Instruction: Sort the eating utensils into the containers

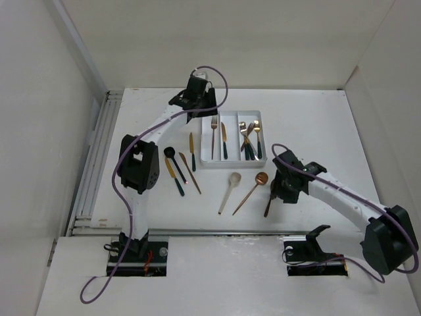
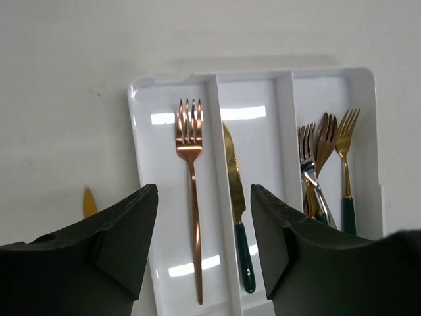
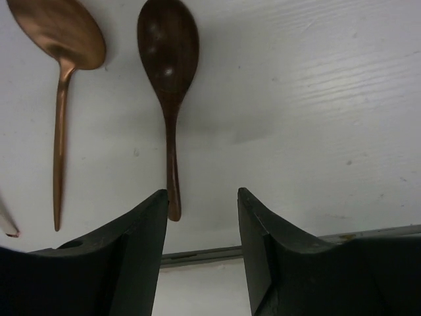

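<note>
The white tray (image 1: 235, 115) holds a copper fork (image 2: 191, 178) in its left compartment, a green-handled knife (image 2: 235, 191) in the middle one and several forks (image 2: 325, 164) in the right one. My left gripper (image 2: 204, 224) is open and empty, high over the tray's far end; it also shows in the top view (image 1: 192, 105). My right gripper (image 3: 200, 217) is open and empty just above the table, beside the handle end of a dark brown spoon (image 3: 168, 66). A copper spoon (image 3: 62, 39) lies left of it. The right gripper shows in the top view (image 1: 279, 187).
Left of the tray lie a black spoon (image 1: 173, 160), a gold knife (image 1: 192, 150) and two more slim utensils (image 1: 189, 172). A cream spoon (image 1: 230, 191) lies in front of the tray. A metal rail (image 1: 223, 232) runs along the table's near edge.
</note>
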Tool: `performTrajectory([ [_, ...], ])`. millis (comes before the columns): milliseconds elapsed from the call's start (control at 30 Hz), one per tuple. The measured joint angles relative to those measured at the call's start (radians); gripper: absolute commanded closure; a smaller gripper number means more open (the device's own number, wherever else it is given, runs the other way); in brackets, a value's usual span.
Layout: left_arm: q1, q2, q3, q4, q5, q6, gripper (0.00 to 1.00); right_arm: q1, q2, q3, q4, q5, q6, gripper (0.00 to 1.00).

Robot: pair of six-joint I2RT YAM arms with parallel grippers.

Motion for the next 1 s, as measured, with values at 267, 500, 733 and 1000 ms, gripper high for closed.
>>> performTrajectory([
  [267,0.046,-0.104,0.069,-0.113,-0.107,0.079,0.44,0.059,0.080,-0.007,0.117,-0.021,0.052,0.53],
  [500,0.107,-0.191,0.051,-0.182,-0.149,0.092,0.44,0.067,0.203,-0.015,0.149,-0.002,0.106,0.56],
  [733,0.144,-0.220,-0.001,-0.220,-0.150,0.072,0.44,0.071,0.284,0.045,0.132,0.024,0.117,0.60],
  [1000,0.161,-0.251,-0.043,-0.239,-0.149,0.062,0.44,0.071,0.330,0.085,0.119,0.036,0.118,0.79],
])
